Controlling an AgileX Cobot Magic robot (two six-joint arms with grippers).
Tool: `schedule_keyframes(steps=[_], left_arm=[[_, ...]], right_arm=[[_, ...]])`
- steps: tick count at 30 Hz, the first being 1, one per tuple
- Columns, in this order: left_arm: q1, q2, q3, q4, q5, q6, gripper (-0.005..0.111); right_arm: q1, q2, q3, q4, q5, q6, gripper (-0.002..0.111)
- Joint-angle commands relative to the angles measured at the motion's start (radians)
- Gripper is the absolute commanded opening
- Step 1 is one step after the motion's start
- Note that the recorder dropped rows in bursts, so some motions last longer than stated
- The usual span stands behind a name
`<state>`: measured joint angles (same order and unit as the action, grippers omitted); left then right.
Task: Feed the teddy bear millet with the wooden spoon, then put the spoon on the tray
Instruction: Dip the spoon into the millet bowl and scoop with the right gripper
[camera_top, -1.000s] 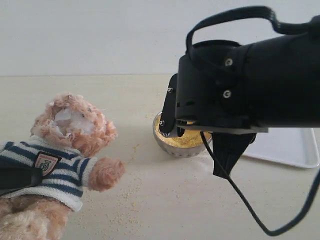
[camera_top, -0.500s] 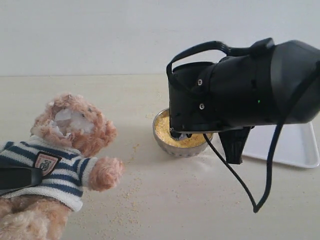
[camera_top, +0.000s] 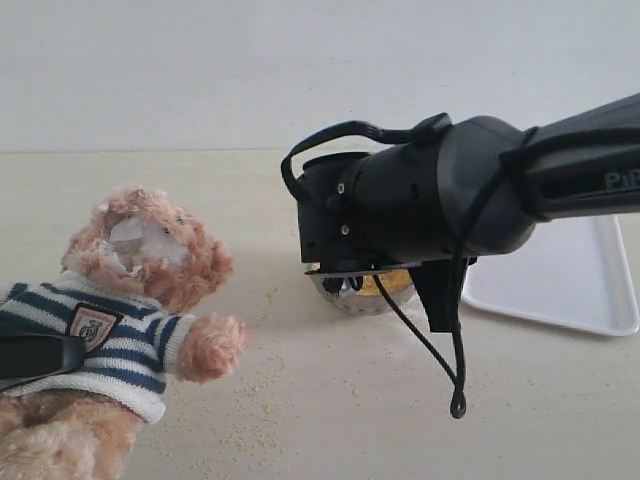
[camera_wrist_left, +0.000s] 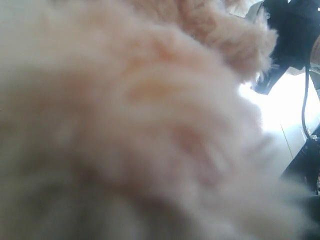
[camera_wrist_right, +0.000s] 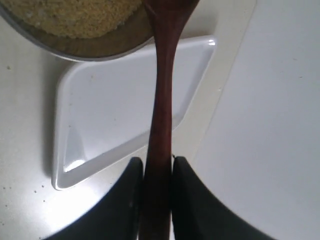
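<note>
Right hand (camera_wrist_right: 157, 162): two black fingers (camera_wrist_right: 131, 200) pressed onto the long handle of the slim reddish-brown wooden spoon (camera_wrist_right: 162, 100), one on either side. The spoon's oval end lies over the rim of the small round shiny metal bowl (camera_wrist_right: 95, 50), at the edge of the heaped fine yellow millet (camera_wrist_right: 75, 17); contact with the grain cannot be confirmed.

The flat white rectangular tray (camera_top: 560, 275) sits on the pale counter (camera_top: 350, 400) just beside the bowl.

The fluffy light-brown teddy bear (camera_top: 140, 270) in a navy-and-white striped sweater leans well apart from the bowl, with loose grains (camera_top: 250, 420) scattered between them.

Left hand (camera_top: 60, 352): dark part against the bear's sweater; whether spread or clamped cannot be told, as its wrist view shows only blurred fur.
</note>
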<state>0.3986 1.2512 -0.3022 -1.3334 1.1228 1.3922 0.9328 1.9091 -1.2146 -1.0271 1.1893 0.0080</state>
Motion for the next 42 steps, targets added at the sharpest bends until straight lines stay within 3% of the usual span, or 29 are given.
schedule_keyframes(steps=[1, 18, 25, 42], left_arm=[[0.004, -0.007, 0.001, -0.023, 0.022, 0.008, 0.005], [0.004, -0.007, 0.001, -0.023, 0.022, 0.008, 0.005], [0.004, -0.007, 0.001, -0.023, 0.022, 0.008, 0.005], [0.004, -0.007, 0.001, -0.023, 0.022, 0.008, 0.005]], right_arm=[[-0.006, 0.027, -0.009, -0.014, 0.032, -0.008, 0.001], [0.014, 0.028, -0.080, 0.205, -0.020, 0.009, 0.001], [-0.020, 0.024, -0.156, 0.316, -0.009, 0.009, 0.001], [-0.155, -0.110, -0.158, 0.646, -0.089, 0.030, 0.001]])
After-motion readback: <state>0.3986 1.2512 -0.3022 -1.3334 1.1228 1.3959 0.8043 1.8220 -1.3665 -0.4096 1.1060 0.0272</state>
